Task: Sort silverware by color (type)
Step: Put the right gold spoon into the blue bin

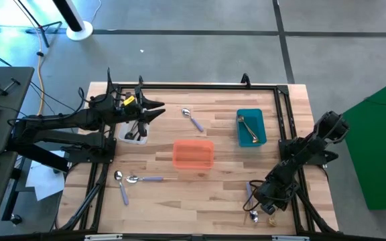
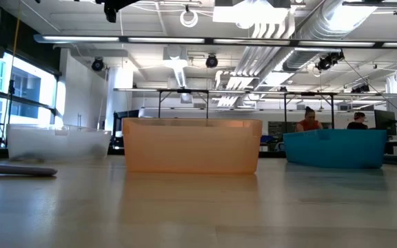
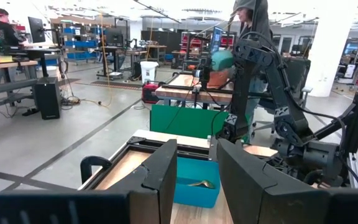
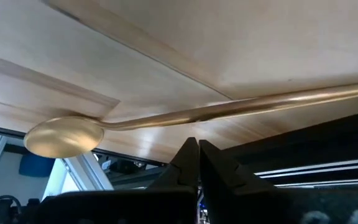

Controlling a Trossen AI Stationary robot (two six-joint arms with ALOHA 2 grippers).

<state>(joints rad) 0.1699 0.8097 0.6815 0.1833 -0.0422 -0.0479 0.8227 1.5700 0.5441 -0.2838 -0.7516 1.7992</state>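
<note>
Right gripper [image 4: 194, 149] jaws fully closed just beside gold spoon [image 4: 185, 118], missing it; left gripper [image 3: 194, 171] jaws parted, empty

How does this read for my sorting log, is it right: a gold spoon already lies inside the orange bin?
Not quite. The gold spoon lies inside the teal bin, not the orange bin. The high view shows it, and the left wrist view also catches a gold spoon in the teal bin.
</note>
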